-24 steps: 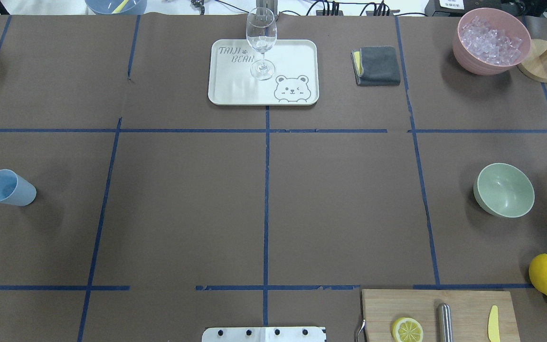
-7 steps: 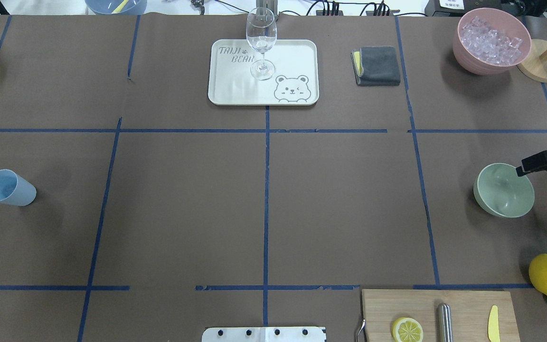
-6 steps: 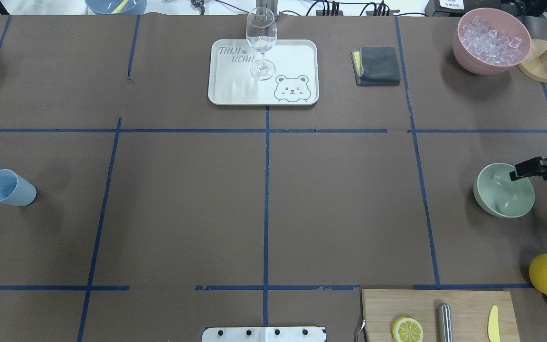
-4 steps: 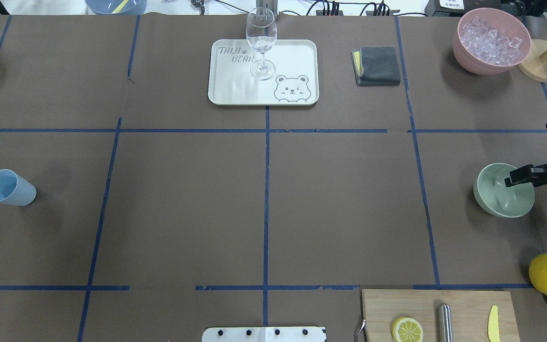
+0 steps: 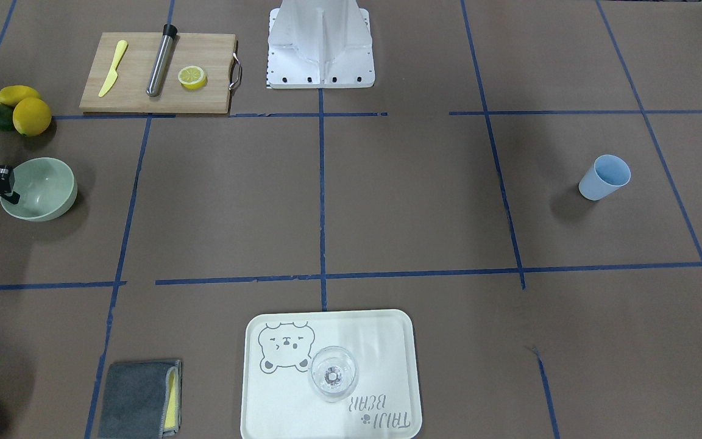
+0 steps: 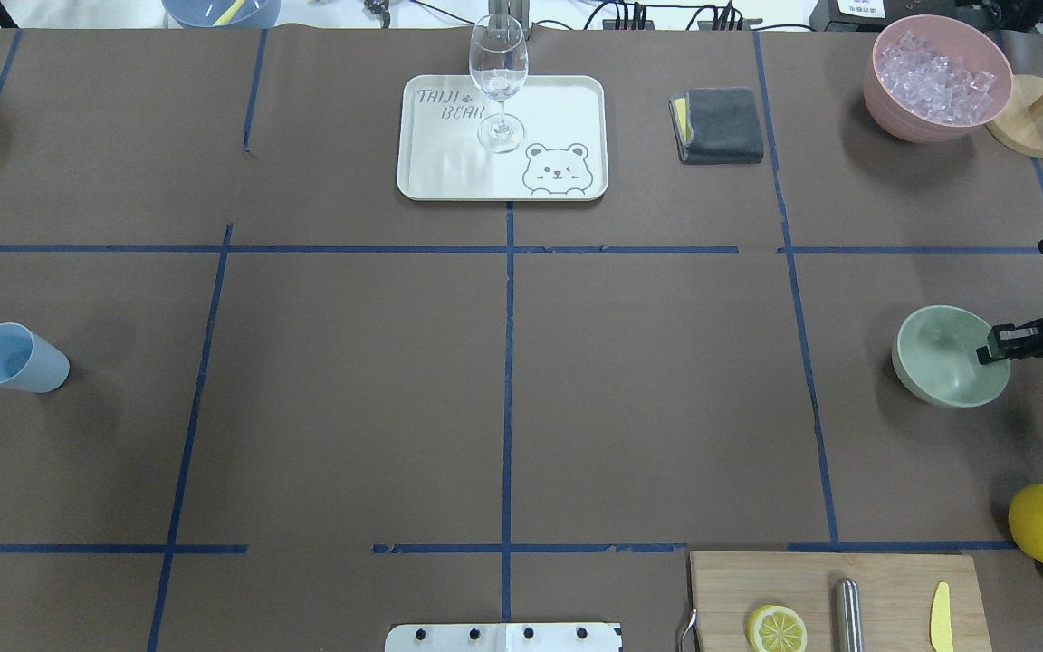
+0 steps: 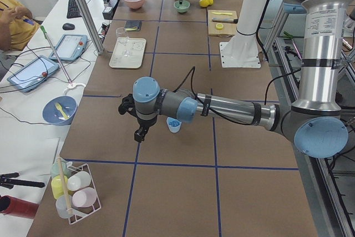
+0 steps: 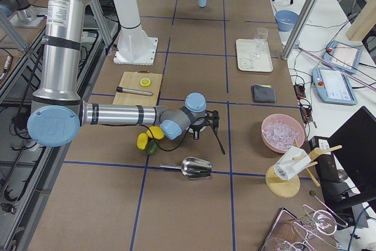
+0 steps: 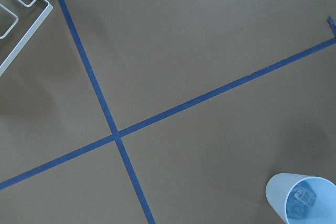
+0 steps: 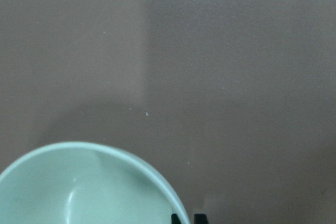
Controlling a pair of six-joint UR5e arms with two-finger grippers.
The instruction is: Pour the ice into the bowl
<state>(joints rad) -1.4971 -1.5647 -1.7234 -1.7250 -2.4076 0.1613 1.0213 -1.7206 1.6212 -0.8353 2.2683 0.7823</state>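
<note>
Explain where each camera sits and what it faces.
Front-facing: across the table, faces the base; right gripper on the bowl rim.
Overhead: behind the base, looks down; shares that gripper and bowl.
Exterior left: table's end; left arm near.
Exterior right: opposite end; right arm near.
Left wrist: down on the cup.
Right wrist: bowl rim, fingertips.

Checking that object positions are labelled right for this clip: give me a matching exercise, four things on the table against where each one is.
Things:
1. bowl
2. blue cup
3. wine glass
4. lemon half

Places:
a. on the white tray
b. on the wooden cutting board
c. rim between the fingertips of the right gripper
d. far over on the robot's left

Pairs: 1-c, 2-d, 3-a, 4-b
</note>
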